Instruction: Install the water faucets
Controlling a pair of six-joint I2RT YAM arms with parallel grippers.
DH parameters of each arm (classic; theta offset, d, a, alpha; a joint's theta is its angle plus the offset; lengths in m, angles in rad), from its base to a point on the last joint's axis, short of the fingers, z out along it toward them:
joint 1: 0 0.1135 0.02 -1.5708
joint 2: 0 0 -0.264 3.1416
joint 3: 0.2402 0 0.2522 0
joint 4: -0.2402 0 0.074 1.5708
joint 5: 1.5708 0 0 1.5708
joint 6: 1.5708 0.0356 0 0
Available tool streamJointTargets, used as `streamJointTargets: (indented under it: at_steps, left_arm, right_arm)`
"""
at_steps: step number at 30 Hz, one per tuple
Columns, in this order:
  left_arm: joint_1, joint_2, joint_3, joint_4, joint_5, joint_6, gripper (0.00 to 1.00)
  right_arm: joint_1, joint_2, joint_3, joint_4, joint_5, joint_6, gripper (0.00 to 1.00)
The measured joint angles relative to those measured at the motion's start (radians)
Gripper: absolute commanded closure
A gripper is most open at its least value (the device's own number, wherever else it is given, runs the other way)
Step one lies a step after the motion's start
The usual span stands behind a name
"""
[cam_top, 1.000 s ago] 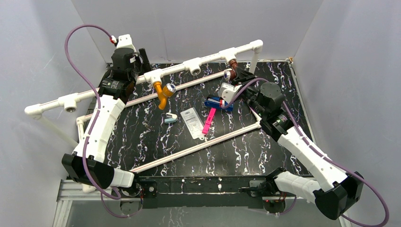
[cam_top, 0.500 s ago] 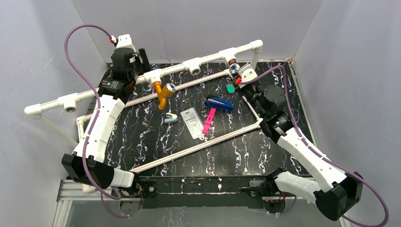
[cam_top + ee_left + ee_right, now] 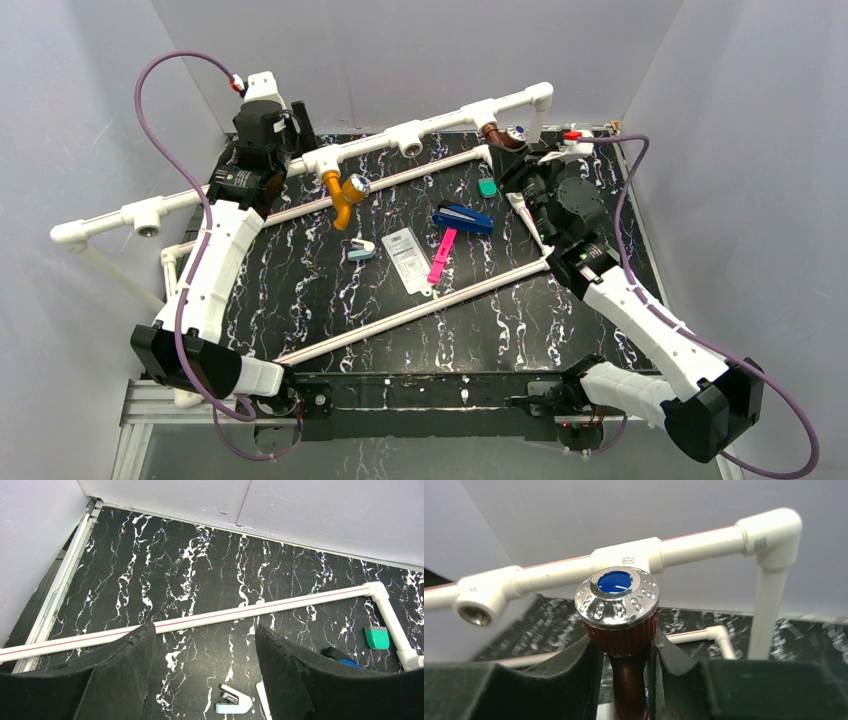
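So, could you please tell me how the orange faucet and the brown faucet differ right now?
The orange faucet hangs from a white pipe tee with no gripper on it; the brown faucet is clamped in the right gripper. Bodies differ: orange against dark brown. Both carry silvery round knobs.

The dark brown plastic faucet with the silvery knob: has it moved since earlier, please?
Yes. The faucet, held in the right pincer, has swung its knob rightward toward the white pipe elbow.
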Motion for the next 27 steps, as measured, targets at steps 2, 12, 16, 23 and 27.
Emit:
streamJointTargets:
  at_steps: [2, 12, 16, 23, 27]
  left_arm:
    - [0.001, 0.0, 0.0, 0.0, -0.003, 0.0, 0.3]
    - [0.002, 0.0, -0.001, 0.0, -0.005, 0.001, 0.3]
    - [0.004, 0.0, -0.002, 0.0, -0.005, 0.002, 0.3]
    - [0.006, -0.001, -0.002, 0.001, -0.005, 0.004, 0.3]
    - [0.006, -0.001, -0.003, 0.002, -0.005, 0.005, 0.3]
  right_arm:
    - [-0.002, 0.0, -0.003, -0.001, 0.024, 0.121, 0.99]
    - [-0.014, -0.011, -0.037, -0.036, 0.095, 0.703, 0.99]
    - [-0.019, -0.012, -0.049, -0.047, 0.102, 0.909, 0.99]
    - [-0.024, -0.013, -0.049, -0.084, 0.094, 1.113, 0.98]
    - [-0.026, -0.014, -0.037, -0.115, 0.089, 1.146, 0.67]
